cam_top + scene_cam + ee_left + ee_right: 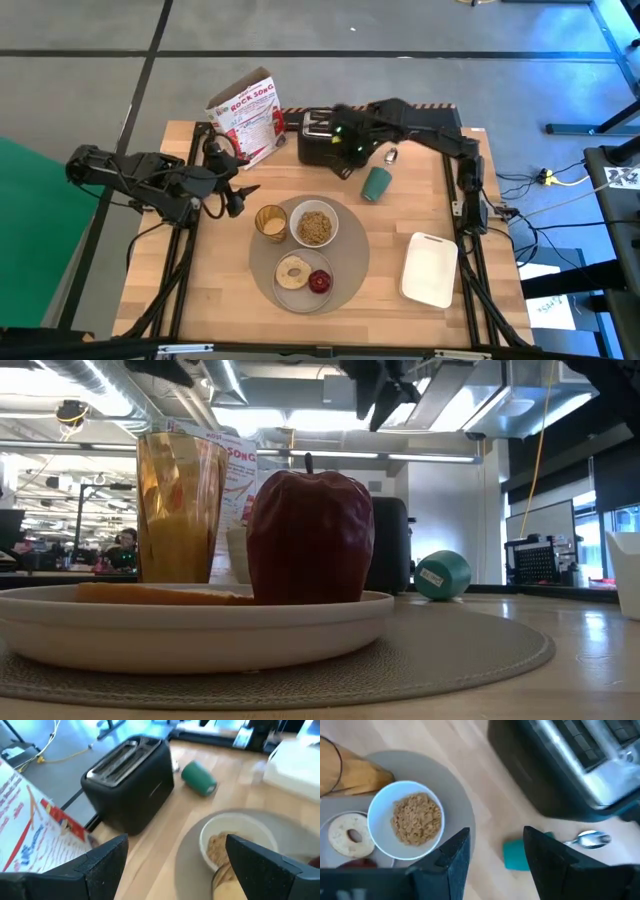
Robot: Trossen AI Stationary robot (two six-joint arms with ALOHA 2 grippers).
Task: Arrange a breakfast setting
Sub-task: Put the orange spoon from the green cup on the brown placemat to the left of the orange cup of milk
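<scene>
Left gripper point(240, 192) at the table's left side, just left of the cup point(270, 221), fingers point(102, 862) spread wide, nothing between them. Right gripper point(345, 150) above the front edge of the toaster point(318, 135), near the table's back, fingers point(451, 857) partly open, holding nothing.

Placemat point(352, 262) round, grey-beige, in the table's middle. On it: amber cup at the left rim, upright; white bowl point(314, 226) just right of the cup, filled with tan cereal point(316, 227); small white plate point(302, 275) below the bowl, nearer the front edge. Bagel point(294, 271) flat on the plate's left half, red apple point(319, 282) beside it on the right, stem up.

Beyond the mat: green cup point(376, 184) lying on its side, right of the toaster; metal spoon point(391, 155) just behind it. Cereal box point(247, 116) upright at the back left, next to the toaster. White tray point(430, 268) right of the mat, well apart from it.
</scene>
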